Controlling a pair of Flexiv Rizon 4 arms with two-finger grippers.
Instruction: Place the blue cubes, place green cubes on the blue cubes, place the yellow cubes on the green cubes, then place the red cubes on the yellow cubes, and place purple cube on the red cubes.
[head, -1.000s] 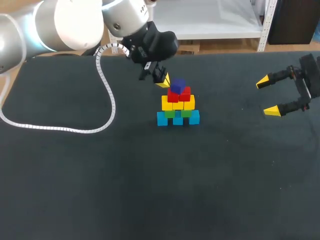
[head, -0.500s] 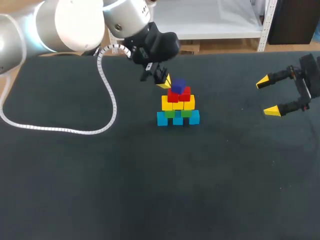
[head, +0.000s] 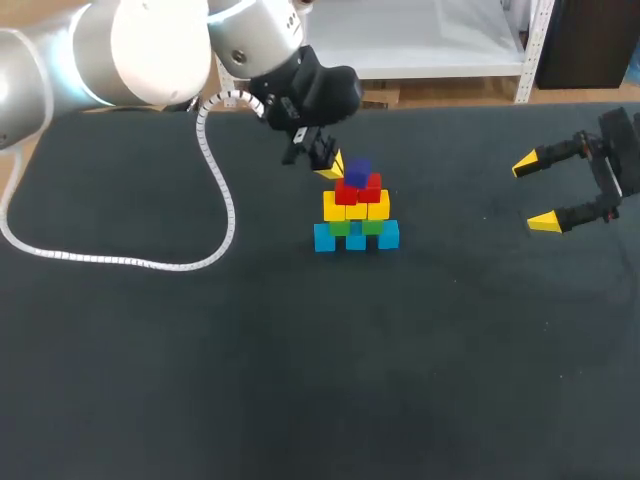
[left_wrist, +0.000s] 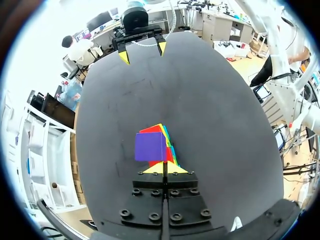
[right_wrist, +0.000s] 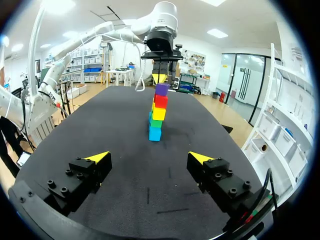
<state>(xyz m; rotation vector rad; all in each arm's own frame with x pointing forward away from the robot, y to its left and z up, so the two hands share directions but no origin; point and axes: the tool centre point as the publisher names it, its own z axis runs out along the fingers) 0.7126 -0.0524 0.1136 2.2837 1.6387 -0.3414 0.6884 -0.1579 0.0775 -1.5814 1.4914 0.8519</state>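
From the head view, a stack stands mid-tabletop: blue cubes, green cubes, yellow cubes, red cubes, and the purple cube on top. The left hand is just beside the top. The right hand is well apart, spread.

In the left wrist view, the left hand has its tips pressed together, empty, near the purple cube.

In the right wrist view, the right hand gapes, with the stack ahead.

Desk: dark matt covering, cloth-like, faint pale marks. Cubes: smooth solid-colour faces, low sheen, plastic-looking; purple cube evenly matt. Left arm: glossy pale shell, bright highlights. Cable: white ribbed plastic sleeve. Jaws: matt black mounts, dark bolt heads, smooth yellow tips.
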